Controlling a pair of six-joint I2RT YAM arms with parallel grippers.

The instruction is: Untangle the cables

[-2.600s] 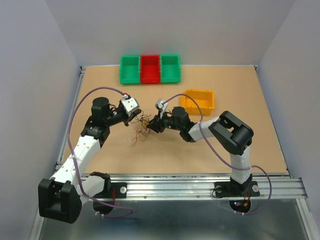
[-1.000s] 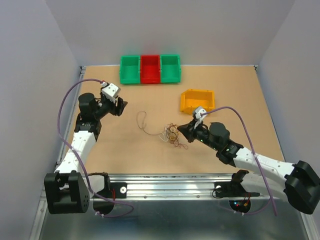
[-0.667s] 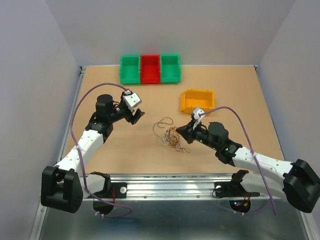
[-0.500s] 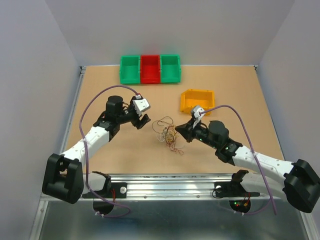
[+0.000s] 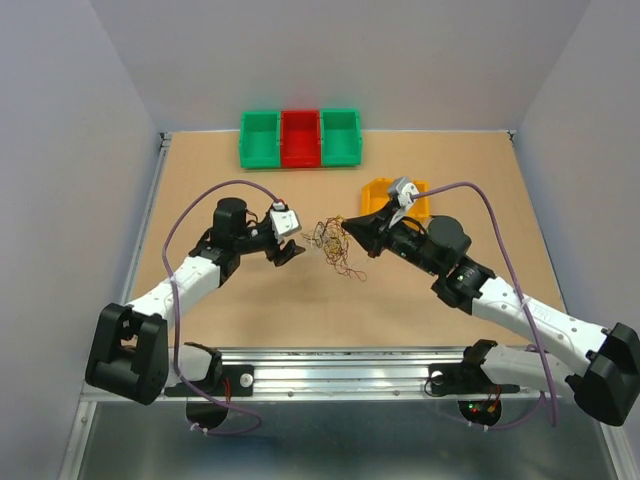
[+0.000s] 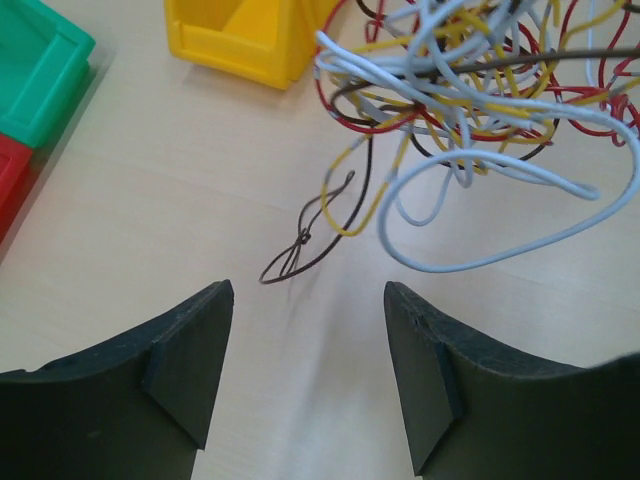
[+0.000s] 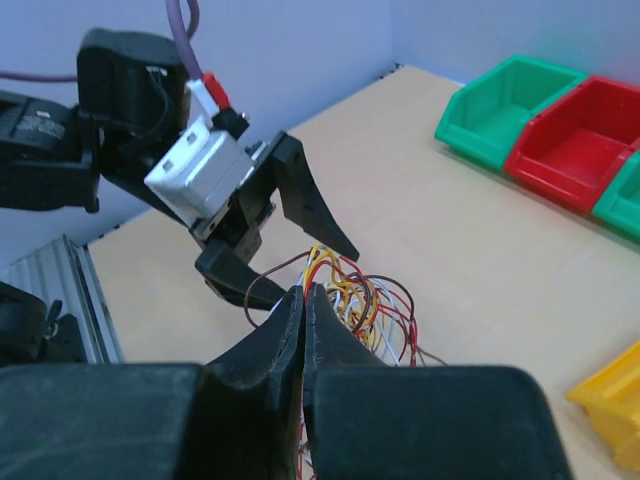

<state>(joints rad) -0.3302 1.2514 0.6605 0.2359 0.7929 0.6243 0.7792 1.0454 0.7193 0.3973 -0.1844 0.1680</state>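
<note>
Bare tabletop [image 6: 150,200] separates left fingers [image 6: 185,350] from cables [image 5: 333,240].

Lab: walled bench [image 5: 250,315], sorting bins [image 5: 300,138]

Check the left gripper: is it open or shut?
Open. In the left wrist view the left gripper has its fingers apart, bare table between them; the cables sit beyond its tips, not gripped.

green bins [image 5: 260,138]: 2 | red bin [image 5: 300,137]: 1 | yellow bin [image 6: 235,40]: 1 | cable bundle [image 5: 333,240]: 1 | arms [image 5: 185,283]: 2
</note>
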